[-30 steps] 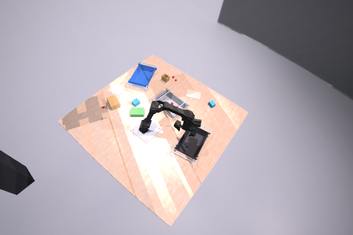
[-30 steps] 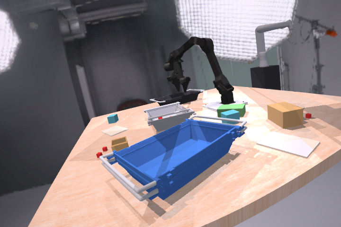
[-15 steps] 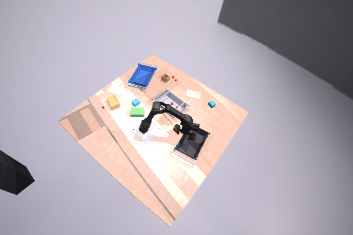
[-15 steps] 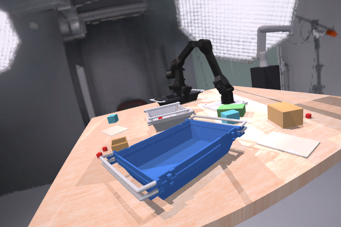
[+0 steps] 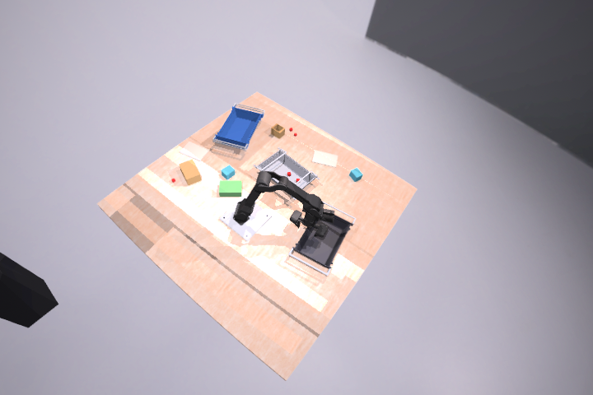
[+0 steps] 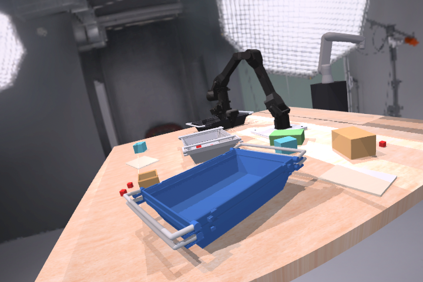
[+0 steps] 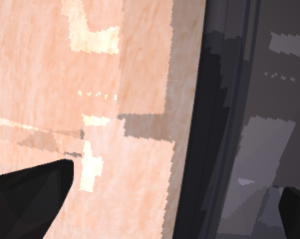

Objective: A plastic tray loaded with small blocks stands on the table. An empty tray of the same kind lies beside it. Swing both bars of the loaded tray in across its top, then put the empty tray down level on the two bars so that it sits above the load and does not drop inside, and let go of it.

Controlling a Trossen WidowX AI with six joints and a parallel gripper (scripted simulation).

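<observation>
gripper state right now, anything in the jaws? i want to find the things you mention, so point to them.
Gripper [image 5: 310, 225] [image 7: 177, 186]: jaws wide open, holding nothing; one jaw over the black tray [image 5: 326, 262] [image 7: 269, 100], the other outside its long wall.

A big dark gray wall [image 5: 516, 69] [image 6: 29, 149] stands past the table [image 5: 241, 288] [image 6: 95, 239] [image 7: 50, 65]. The floor [image 5: 119, 69] [image 6: 25, 254] is plain and pale gray. The table is light wood, with bright patches of light and darker shady bits on top. Behind it, a huge white lamp [image 6: 295, 33] with a grid on it glows, and another white lamp [image 6: 0, 49] shines at the left edge. A thin stand [image 6: 393, 79] with something orange [image 6: 411, 41] on it is at the right, looking blurry.
</observation>
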